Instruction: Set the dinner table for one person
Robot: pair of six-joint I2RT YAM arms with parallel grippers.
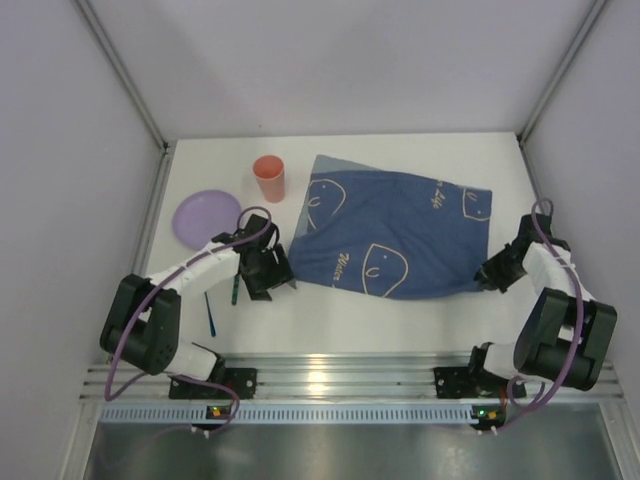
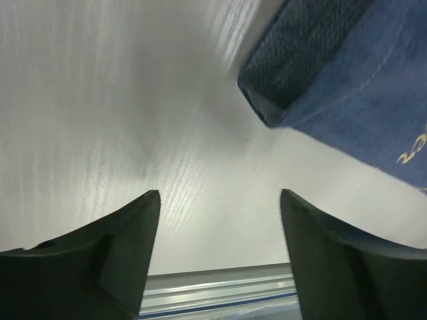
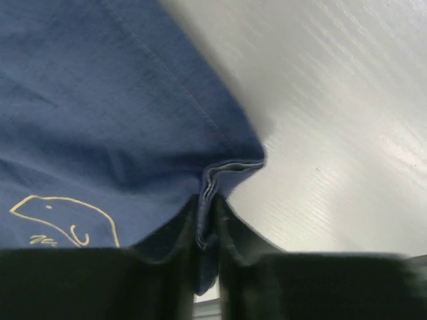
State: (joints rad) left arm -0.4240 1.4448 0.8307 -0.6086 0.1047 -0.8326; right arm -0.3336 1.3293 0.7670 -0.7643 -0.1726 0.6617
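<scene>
Matte-white, faintly grained dinner table (image 1: 340, 320) spreads under wide left jaws; right jaws apparently pinch blue cloth (image 1: 400, 235).

Pinched corner of the blue cloth (image 3: 100, 100) vanishing between the right gripper (image 3: 208, 217) fingers, cloth running off that wrist view's top and left edges, left gripper (image 1: 270, 272) covering the upper end of a thin green utensil (image 1: 235, 290), slim blue utensil (image 1: 211, 315) beside it, both too small to identify.

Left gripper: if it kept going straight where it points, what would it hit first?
Probably the bare white table: the left gripper has open jaws with only tabletop between them. The blue cloth's corner lies right of that line, though depth is unclear.
</scene>
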